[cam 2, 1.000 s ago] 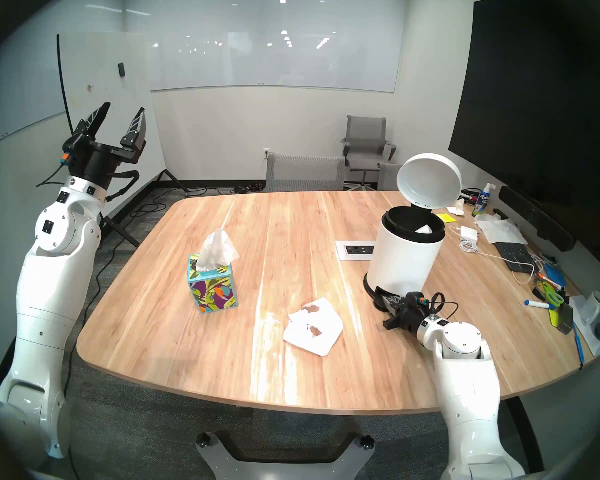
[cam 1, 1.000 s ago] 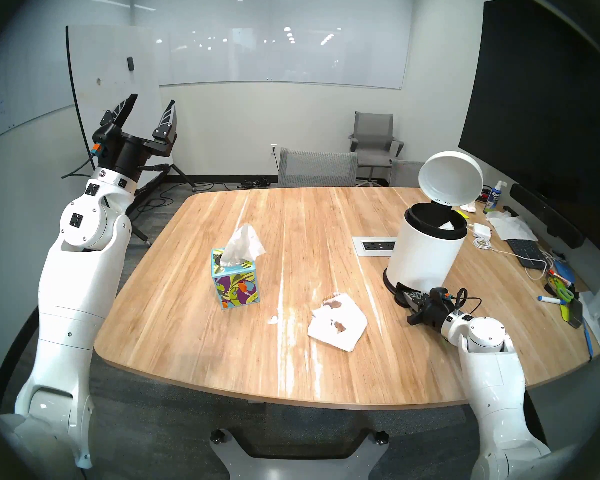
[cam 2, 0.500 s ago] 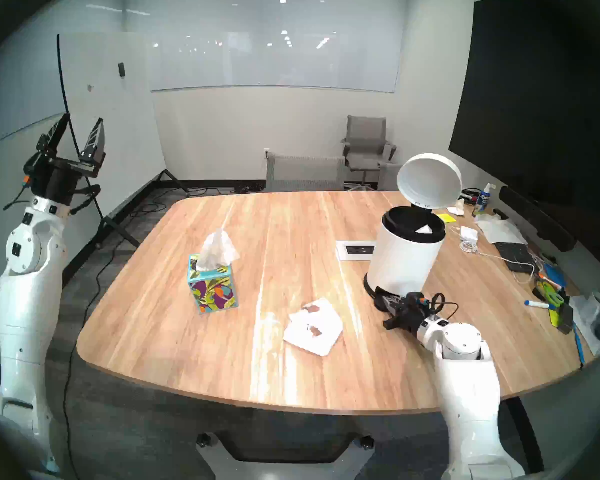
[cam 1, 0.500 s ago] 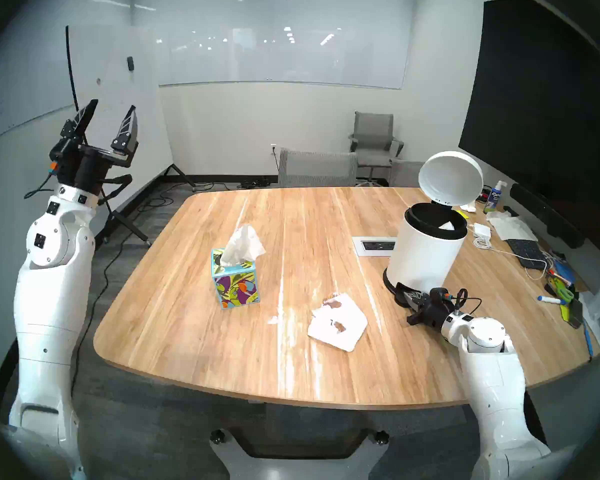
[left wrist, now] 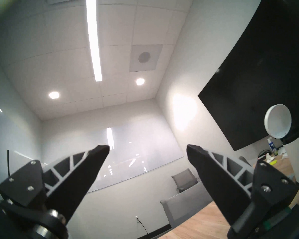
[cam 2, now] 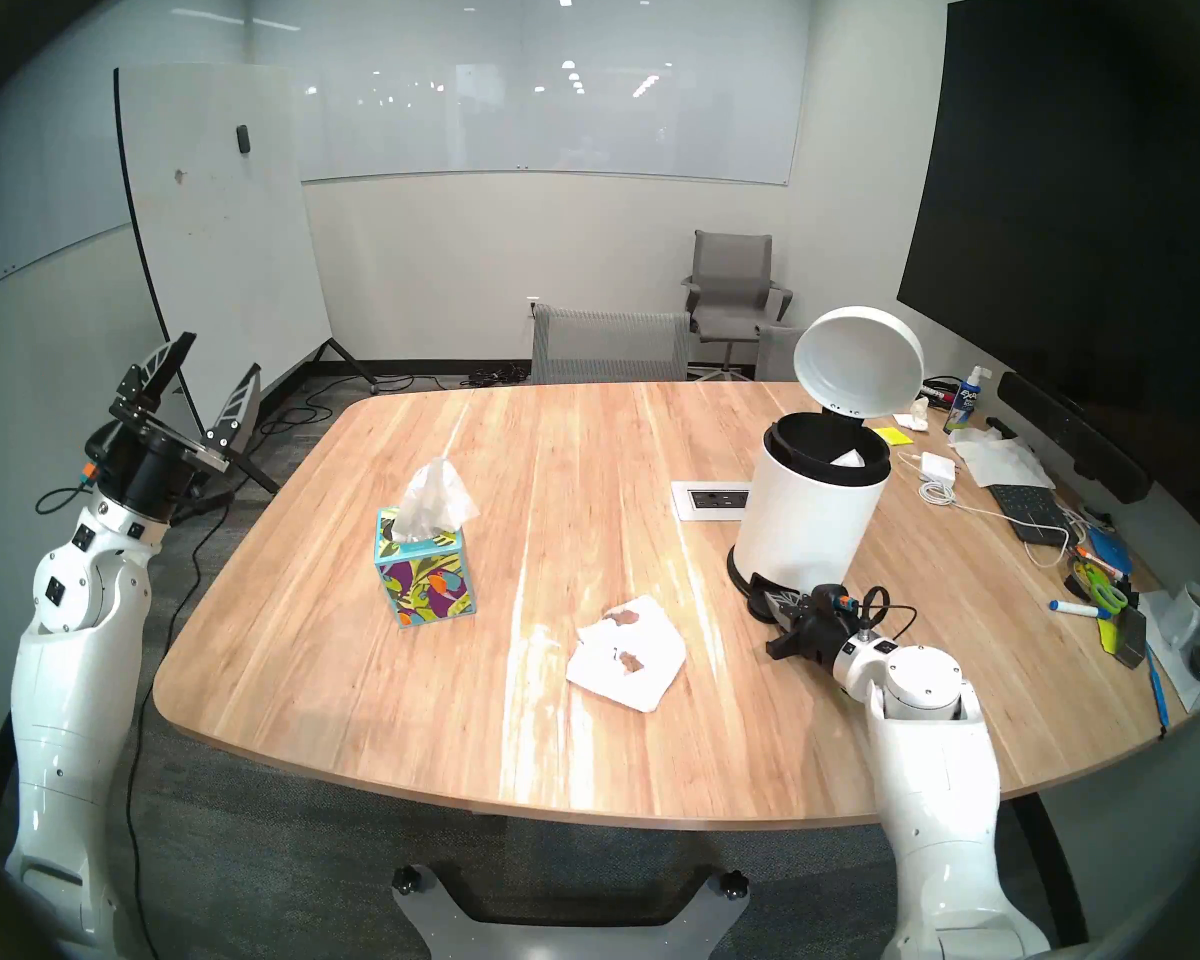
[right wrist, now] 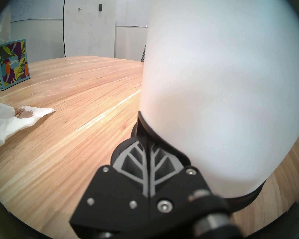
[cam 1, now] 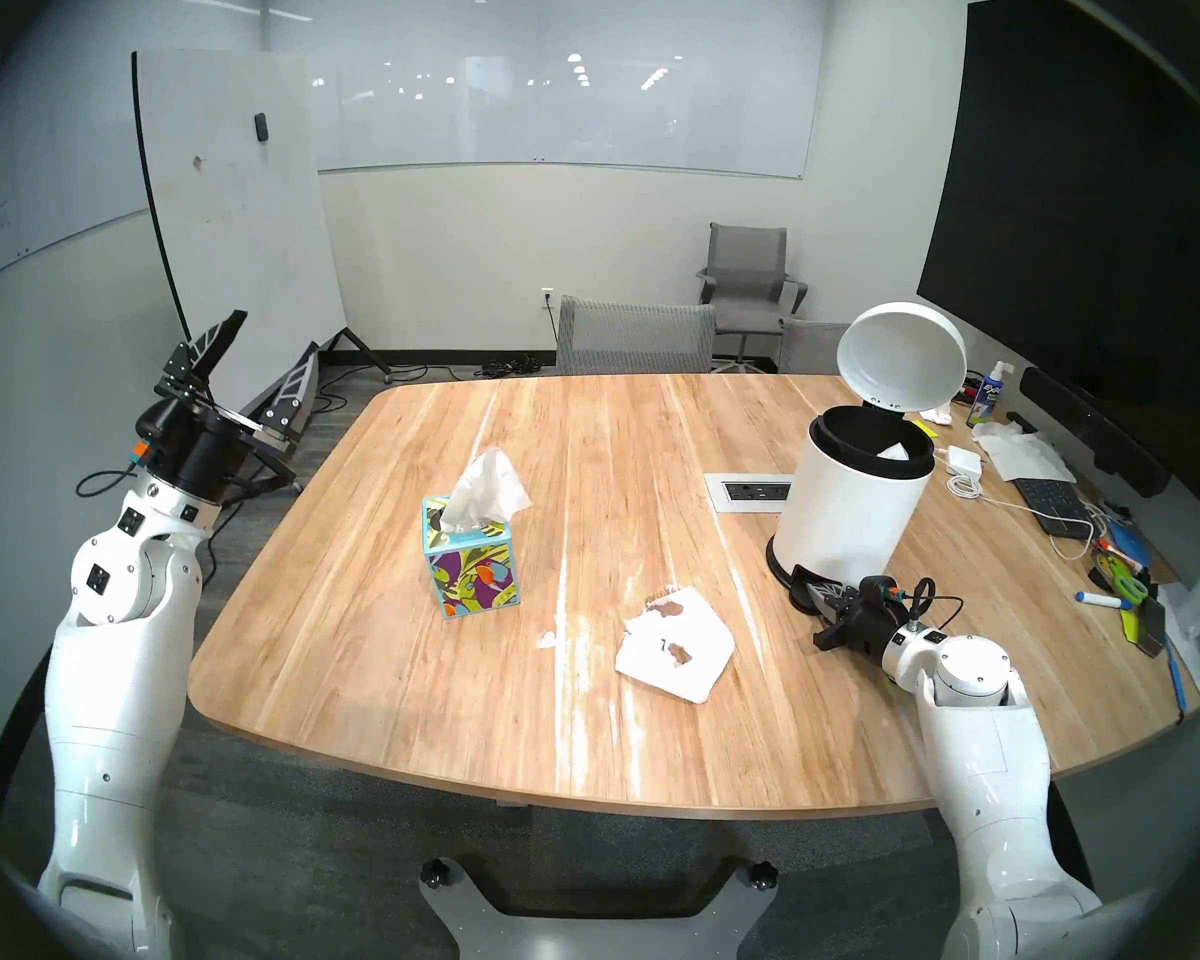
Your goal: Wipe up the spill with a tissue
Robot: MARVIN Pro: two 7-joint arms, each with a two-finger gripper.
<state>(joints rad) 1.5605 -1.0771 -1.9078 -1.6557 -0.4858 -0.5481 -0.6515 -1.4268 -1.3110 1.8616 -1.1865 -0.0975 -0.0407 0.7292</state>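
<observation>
A crumpled white tissue (cam 1: 677, 650) (cam 2: 628, 654) (right wrist: 16, 119) lies flat on the wooden table (cam 1: 389, 661), with brown stains soaked through it. A small pale whitish blot of the spill (cam 1: 547, 638) sits just left of it. The leaf-patterned tissue box (cam 1: 470, 557) (cam 2: 425, 571) (right wrist: 9, 71) stands further left with a tissue sticking up. My left gripper (cam 1: 276, 332) (cam 2: 223, 354) (left wrist: 148, 148) is open and empty, off the table's left edge, pointing up. My right gripper (cam 1: 815, 591) (cam 2: 774, 598) (right wrist: 148, 147) is shut, its tips down on the bin's black pedal.
The white pedal bin (cam 1: 853, 501) stands at the right with its lid (cam 1: 902, 356) up and a tissue inside. A power outlet plate (cam 1: 749, 491) lies beside it. Keyboard, cables, markers and a spray bottle (cam 1: 988, 394) crowd the far right. A whiteboard (cam 1: 237, 210) stands behind my left arm.
My left arm swung left, then dropped lower beside the table, its gripper staying open. The right arm, the bin lid and the tissue have not moved.
</observation>
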